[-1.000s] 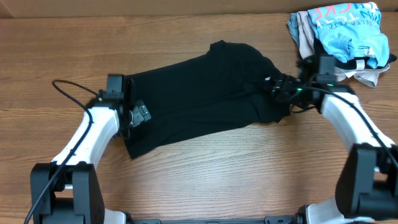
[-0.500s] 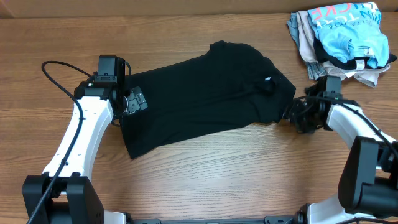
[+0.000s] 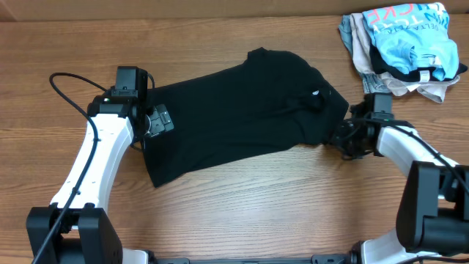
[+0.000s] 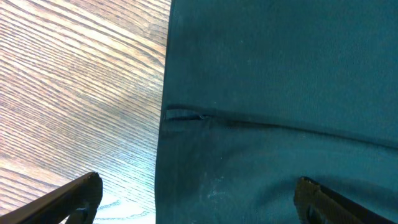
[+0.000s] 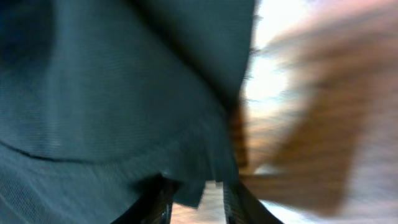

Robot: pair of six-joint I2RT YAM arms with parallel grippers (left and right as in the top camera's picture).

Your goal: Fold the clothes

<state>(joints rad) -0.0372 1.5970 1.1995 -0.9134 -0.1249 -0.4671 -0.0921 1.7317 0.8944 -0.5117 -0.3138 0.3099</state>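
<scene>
Black T-shirt [image 3: 234,117]: lying mid-worktop [image 3: 242,198], partly folded. Left tool [image 3: 157,121]: wide apart over the left hem, raised a little. Right tool [image 3: 343,136]: back at the shirt's right edge after drawing off; view blurred, cannot tell its grip. Fold already begun.

T-shirt [image 3: 234,110] on table [image 3: 242,205] — garment pile [image 3: 403,40] behind, right.

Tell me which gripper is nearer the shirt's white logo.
Right. The right gripper sits by the right edge of the shirt, just below-right of the logo; the left gripper is over its far left edge.
</scene>
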